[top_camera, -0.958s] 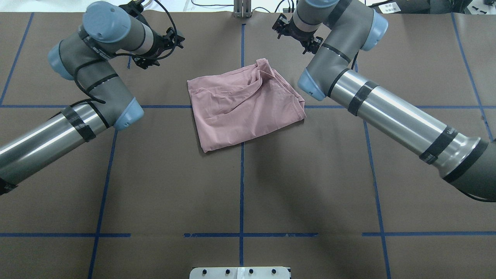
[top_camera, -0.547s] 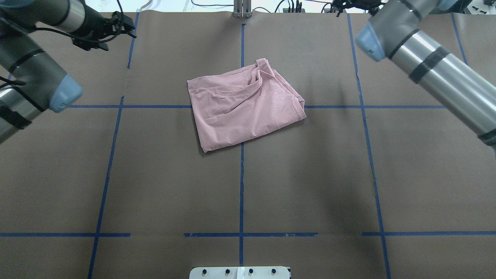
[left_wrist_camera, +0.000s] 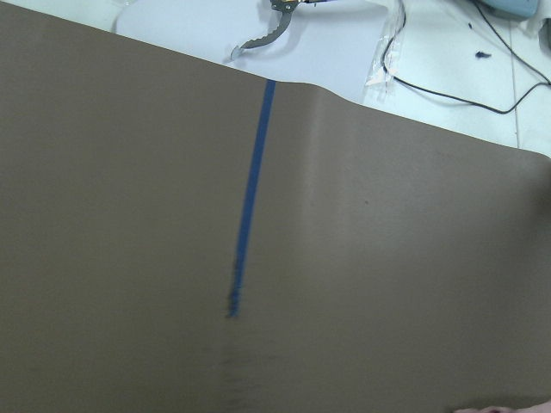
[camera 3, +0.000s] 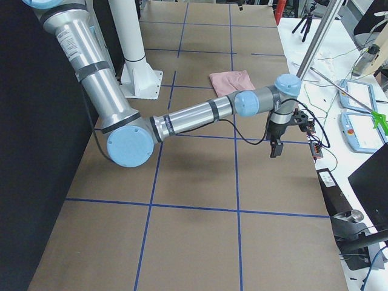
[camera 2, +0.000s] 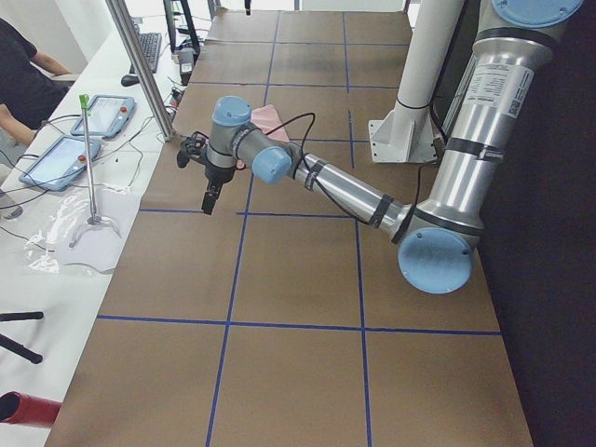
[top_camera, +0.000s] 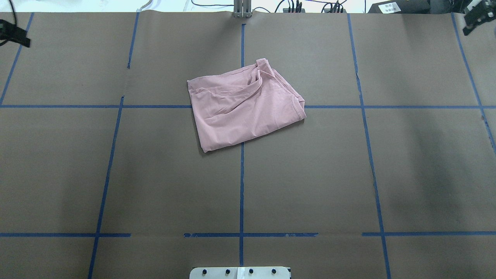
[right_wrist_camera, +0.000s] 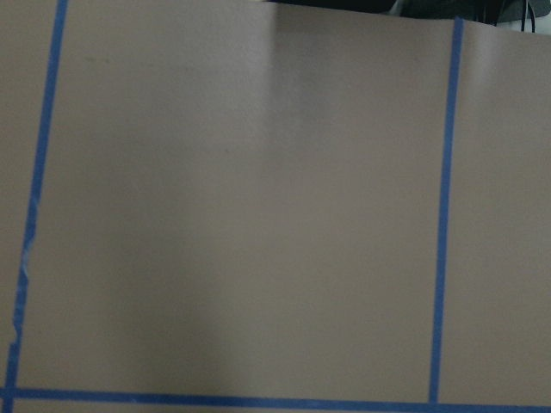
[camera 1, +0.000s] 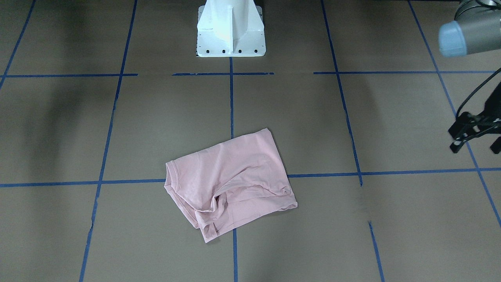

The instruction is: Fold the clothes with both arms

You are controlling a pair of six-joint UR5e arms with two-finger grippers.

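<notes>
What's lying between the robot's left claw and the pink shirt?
Only brown table paper crossed by blue tape lines separates the left gripper from the T-shirt, seen in the front-facing view.

Robotics lab: brown-papered table with blue tape grid, teach pendants on side bench (operator beside them).

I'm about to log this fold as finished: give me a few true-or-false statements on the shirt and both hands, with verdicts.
1. The T-shirt lies folded on the table with nothing touching it. True.
2. The left hand grips the shirt's hem. False: it hangs near the table's side, well apart.
3. The shirt covers a crossing of blue tape lines. True.
4. The right hand presses on the shirt. False: it is off at a far table corner.
</notes>
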